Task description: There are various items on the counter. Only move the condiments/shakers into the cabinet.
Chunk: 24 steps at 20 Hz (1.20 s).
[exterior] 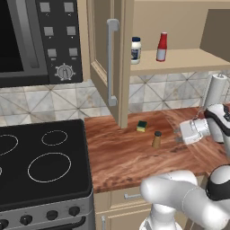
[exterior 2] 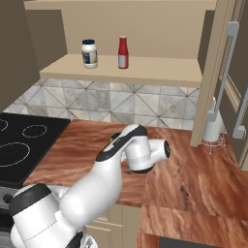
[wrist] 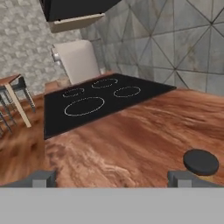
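Cabinet (exterior: 104, 54) door stands open w/ its long grey handle (exterior: 111, 63) facing out; on the tan inner shelf (exterior: 179, 60) sit the white jar w/ dark blue lid (exterior: 135, 50) and the red squeeze bottle w/ red cap (exterior: 161, 47), upright, near each other but apart. Right base view shows the same pair, jar left of bottle. Third condiment, the small tan-brown shaker w/ dark top (exterior: 157, 139), is upright on the reddish-brown counter (exterior: 121, 157), not in the cabinet. Green-and-yellow sponge (exterior: 142, 126) lies on the counter a bit behind and left of the shaker, apart from it. Gripper (exterior: 176, 134) is low over the counter just right of the shaker, pointing toward it; fingers spread wide, grasping nothing, no contact w/ the shaker as far as can be seen. In the hand view the two fingertips (wrist: 43, 178) rise at the bottom w/ bare wood between them, and the shaker's dark round top pokes up by the right tip. Black stovetop (exterior: 40, 161) w/ white ring burners sits left of the counter; paper towel roll (exterior: 215, 90) stands at the back right by the tiled wall.
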{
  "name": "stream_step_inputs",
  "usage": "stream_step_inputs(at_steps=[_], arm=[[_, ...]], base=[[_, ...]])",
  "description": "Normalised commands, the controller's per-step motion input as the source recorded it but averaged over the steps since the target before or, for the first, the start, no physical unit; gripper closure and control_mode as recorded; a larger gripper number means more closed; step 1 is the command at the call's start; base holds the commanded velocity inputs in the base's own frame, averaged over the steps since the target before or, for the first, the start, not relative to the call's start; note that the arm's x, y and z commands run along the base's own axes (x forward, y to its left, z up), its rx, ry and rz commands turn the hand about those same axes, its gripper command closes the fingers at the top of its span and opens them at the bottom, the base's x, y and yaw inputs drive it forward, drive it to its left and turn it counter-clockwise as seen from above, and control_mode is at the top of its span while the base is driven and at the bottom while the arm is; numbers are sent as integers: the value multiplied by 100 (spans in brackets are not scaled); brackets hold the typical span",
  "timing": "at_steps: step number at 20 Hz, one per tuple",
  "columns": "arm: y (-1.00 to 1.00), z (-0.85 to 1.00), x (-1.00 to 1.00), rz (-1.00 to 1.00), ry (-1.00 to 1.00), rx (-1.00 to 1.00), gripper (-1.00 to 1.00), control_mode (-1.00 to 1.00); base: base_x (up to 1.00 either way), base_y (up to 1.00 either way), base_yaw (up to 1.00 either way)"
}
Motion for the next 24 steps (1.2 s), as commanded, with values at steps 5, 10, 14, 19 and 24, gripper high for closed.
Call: stream_step_inputs(at_steps=[5, 10, 14, 19, 24], arm=[[3, -20, 24, 0, 6, 0, -100, -100], [0, -25, 19, 0, 6, 0, -100, -100], [0, -14, 10, 1, 2, 0, -100, -100], [0, -10, 2, 6, 0, 0, -100, -100], [0, -8, 0, 11, 0, 0, -100, -100]], base=[[0, 0, 0], [0, 0, 0], [0, 0, 0], [0, 0, 0], [0, 0, 0]])
